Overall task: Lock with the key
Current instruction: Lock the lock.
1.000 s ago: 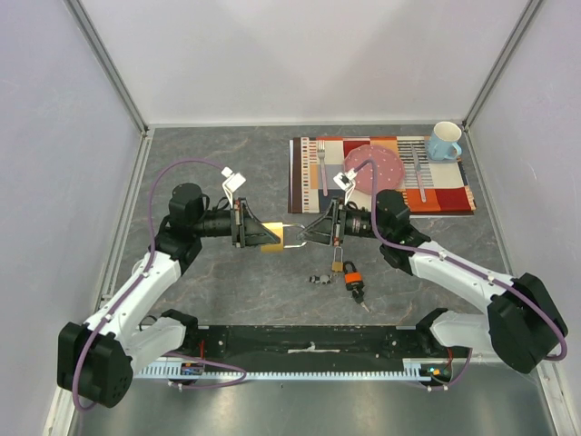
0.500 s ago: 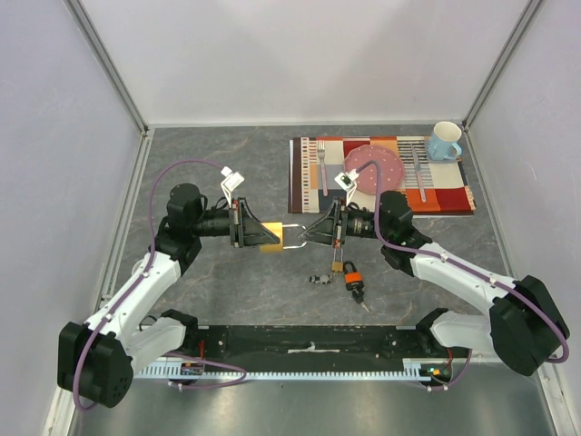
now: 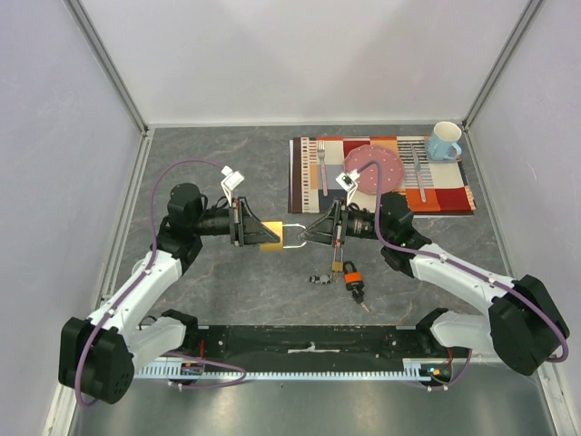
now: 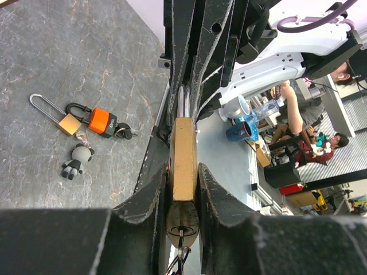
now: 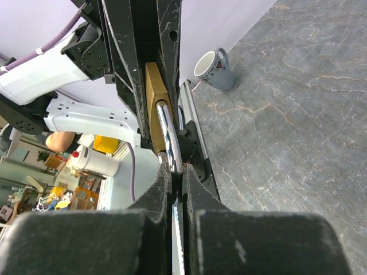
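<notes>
My left gripper (image 3: 261, 234) is shut on the body of a brass padlock (image 3: 271, 235) and holds it above the table. In the left wrist view the padlock (image 4: 183, 154) sits between the fingers of that gripper (image 4: 183, 172). A key (image 4: 182, 243) with a ring sticks in the keyhole in its base. My right gripper (image 3: 306, 233) faces the left one and is shut on the padlock's silver shackle (image 3: 292, 236). In the right wrist view the shackle (image 5: 166, 129) runs from the brass body (image 5: 153, 103) into the closed right gripper (image 5: 176, 172).
On the table below the grippers lie an orange-covered padlock (image 3: 353, 278), a small brass padlock (image 3: 338, 265) and a panda keychain (image 3: 320, 279). A placemat (image 3: 454, 195) at the back right holds a pink plate (image 3: 377, 166), a fork (image 3: 321, 163) and a blue mug (image 3: 444, 141).
The right gripper has shifted very slightly. It has closed on the shackle; the left grip is unchanged.
</notes>
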`<state>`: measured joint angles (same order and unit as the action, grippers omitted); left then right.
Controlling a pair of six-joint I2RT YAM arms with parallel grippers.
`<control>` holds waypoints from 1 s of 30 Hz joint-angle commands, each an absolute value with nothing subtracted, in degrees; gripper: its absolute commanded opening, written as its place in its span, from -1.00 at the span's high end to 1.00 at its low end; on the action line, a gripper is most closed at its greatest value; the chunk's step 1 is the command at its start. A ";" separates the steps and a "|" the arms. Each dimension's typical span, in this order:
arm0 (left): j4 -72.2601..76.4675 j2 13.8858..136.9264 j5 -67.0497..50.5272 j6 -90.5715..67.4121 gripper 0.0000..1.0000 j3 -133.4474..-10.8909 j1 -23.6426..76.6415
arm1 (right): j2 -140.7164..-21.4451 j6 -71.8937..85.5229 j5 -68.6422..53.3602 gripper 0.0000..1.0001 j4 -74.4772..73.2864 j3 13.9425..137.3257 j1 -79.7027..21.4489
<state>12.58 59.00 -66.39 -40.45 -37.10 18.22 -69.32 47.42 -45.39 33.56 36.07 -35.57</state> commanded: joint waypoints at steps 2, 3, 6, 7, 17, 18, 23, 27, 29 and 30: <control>17.67 58.97 -66.80 -42.45 0.95 -37.53 18.63 | -69.96 49.39 -45.00 1.00 39.99 36.83 -38.05; 17.67 59.06 -66.62 -42.45 0.95 -37.44 18.72 | -70.05 49.74 -44.91 1.00 40.51 36.74 -38.14; 17.93 58.97 -65.83 -42.28 0.95 -37.09 18.72 | -70.93 50.27 -44.65 1.00 41.57 36.83 -39.02; 17.93 58.97 -65.57 -42.36 0.96 -37.09 18.72 | -71.45 50.88 -44.56 1.00 42.01 37.00 -39.11; 25.84 59.41 -67.24 -47.90 0.95 -35.77 18.81 | -74.27 47.56 -41.49 1.00 38.33 39.90 -41.31; 26.01 59.50 -67.24 -47.99 0.95 -35.68 18.81 | -74.44 47.11 -41.14 1.00 37.02 40.69 -41.48; 28.20 59.94 -66.97 -49.30 0.96 -34.98 18.90 | -75.93 45.44 -38.85 1.00 33.32 44.03 -42.71; 28.56 59.94 -66.45 -49.39 0.95 -34.80 18.98 | -77.69 43.25 -36.31 1.00 28.50 47.10 -43.86; 28.48 59.51 -65.31 -49.39 0.95 -34.72 19.16 | -78.13 41.93 -34.46 1.00 25.59 48.42 -44.47; 28.30 59.33 -64.78 -49.22 0.95 -34.72 19.25 | -78.31 41.31 -32.45 1.00 22.18 49.73 -44.73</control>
